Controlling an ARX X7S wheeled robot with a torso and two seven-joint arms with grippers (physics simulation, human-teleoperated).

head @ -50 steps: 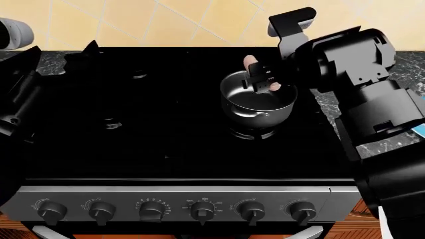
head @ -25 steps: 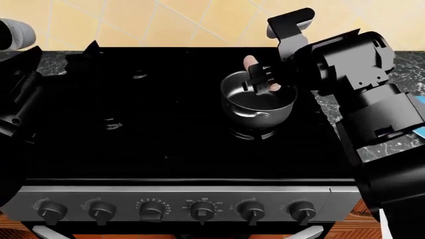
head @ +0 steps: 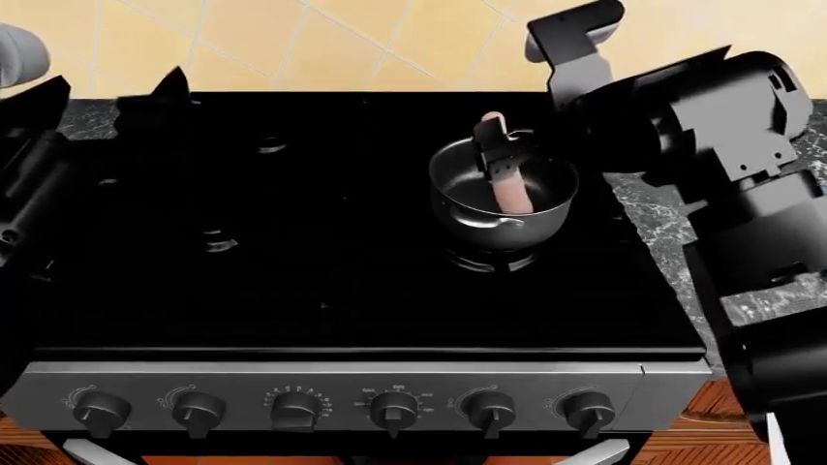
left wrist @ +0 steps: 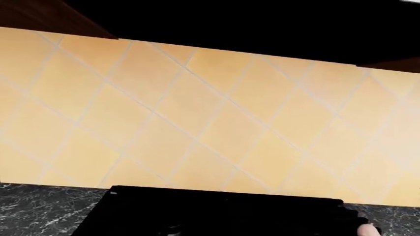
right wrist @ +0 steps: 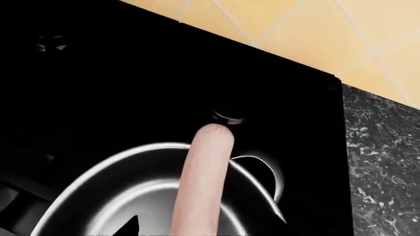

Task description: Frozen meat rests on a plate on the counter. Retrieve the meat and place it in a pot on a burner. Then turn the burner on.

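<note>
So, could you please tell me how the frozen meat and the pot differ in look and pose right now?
The frozen meat is a slim, matte, pale-pink cylinder; the pot is wide, round, shiny steel. The meat leans tilted, its top end poking above the rim, while the pot stands upright on the burner. The meat is solid; the pot is hollow and contains it. Both sit at the stove's right front.

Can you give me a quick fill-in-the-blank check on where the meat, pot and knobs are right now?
1. The frozen meat leans with its lower end inside the ____.
2. The pot sits on a burner of the black ____.
3. The meat's upper end sticks out above the pot's ____.
4. Along the stove's front panel runs a row of ____.

Missing words: pot; stove; rim; knobs
</note>
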